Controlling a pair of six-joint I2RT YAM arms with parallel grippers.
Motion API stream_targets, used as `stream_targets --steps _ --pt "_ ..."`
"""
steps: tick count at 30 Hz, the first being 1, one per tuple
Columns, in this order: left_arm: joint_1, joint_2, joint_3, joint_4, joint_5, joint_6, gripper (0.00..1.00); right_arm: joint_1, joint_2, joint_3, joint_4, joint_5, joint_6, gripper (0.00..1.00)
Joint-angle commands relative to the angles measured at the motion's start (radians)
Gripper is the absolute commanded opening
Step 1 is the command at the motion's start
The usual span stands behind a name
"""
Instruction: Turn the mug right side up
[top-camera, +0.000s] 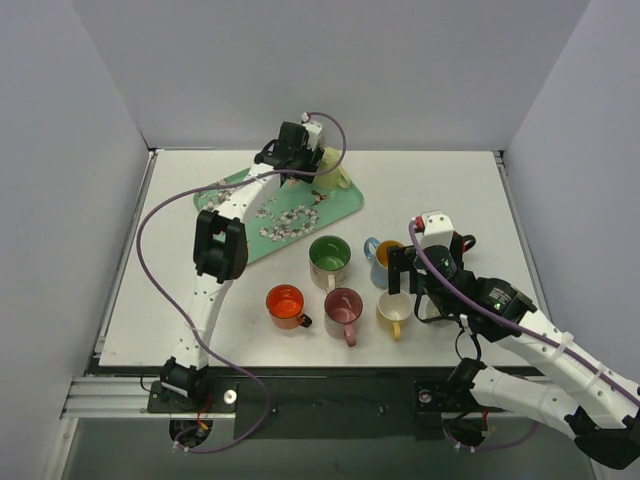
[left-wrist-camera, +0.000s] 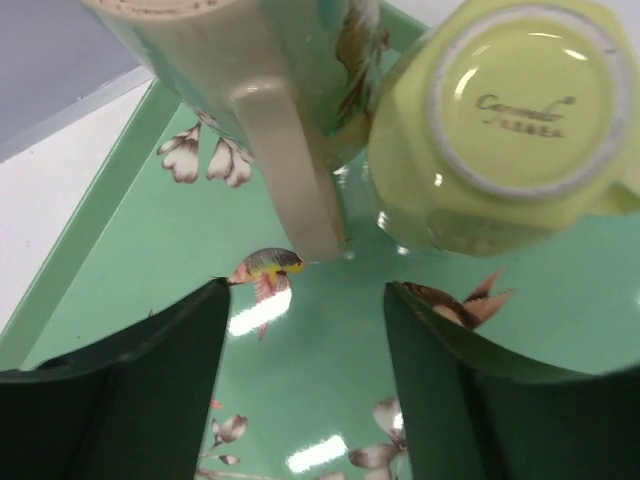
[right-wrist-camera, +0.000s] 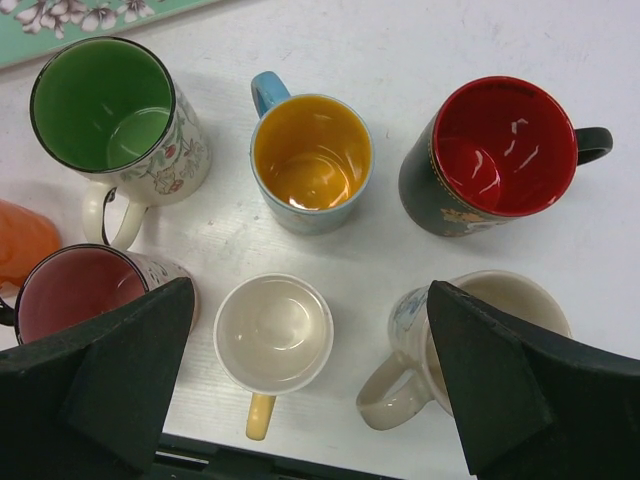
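- Yellow mug (left-wrist-camera: 510, 120) sits upside down on the tray (left-wrist-camera: 150, 250), at 3 o'clock from the left claw (left-wrist-camera: 305, 300), whose jaws stand apart, empty
- Right claw (right-wrist-camera: 310, 288) gapes over upright mugs (right-wrist-camera: 311, 160)

Upright mugs stand grouped on the white table (top-camera: 440, 190) near the flowered green tray (top-camera: 340, 205): a green-lined mug (top-camera: 329, 256), an orange mug (top-camera: 286, 305), a pink mug (top-camera: 343, 308), a cream mug (top-camera: 394, 312), a blue mug (right-wrist-camera: 310, 160), a red-lined dark mug (right-wrist-camera: 487, 155)
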Motion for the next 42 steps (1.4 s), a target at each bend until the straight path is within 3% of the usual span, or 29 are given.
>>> stream_targets --steps 1,15,17,21,26,31,37,42 --pt "0.002 0.037 0.083 0.125 -0.126 0.031 0.67 -0.006 -0.008 -0.017 0.004 0.034 0.035 0.95" --pt "0.016 0.159 0.146 0.268 -0.057 0.054 0.63 -0.006 -0.002 -0.006 -0.023 0.051 0.052 0.94" --pt "0.021 0.177 0.172 0.279 -0.058 0.045 0.59 -0.008 0.001 -0.006 -0.025 0.053 0.053 0.94" --pt "0.033 0.197 0.200 0.274 -0.068 0.028 0.39 -0.006 0.013 -0.003 -0.026 0.048 0.055 0.94" --pt "0.057 0.143 0.188 0.202 -0.031 0.017 0.00 -0.006 0.032 0.001 -0.025 0.045 0.055 0.94" --pt "0.114 0.002 0.097 0.122 -0.009 -0.055 0.00 -0.003 0.053 0.023 -0.020 0.021 0.053 0.93" --pt "0.234 -0.174 0.085 -0.079 0.257 -0.205 0.00 0.023 0.061 0.050 0.021 -0.004 0.038 0.93" --pt "0.314 -0.369 -0.093 -0.136 0.458 -0.283 0.00 0.066 0.068 0.064 0.117 -0.024 0.030 0.93"
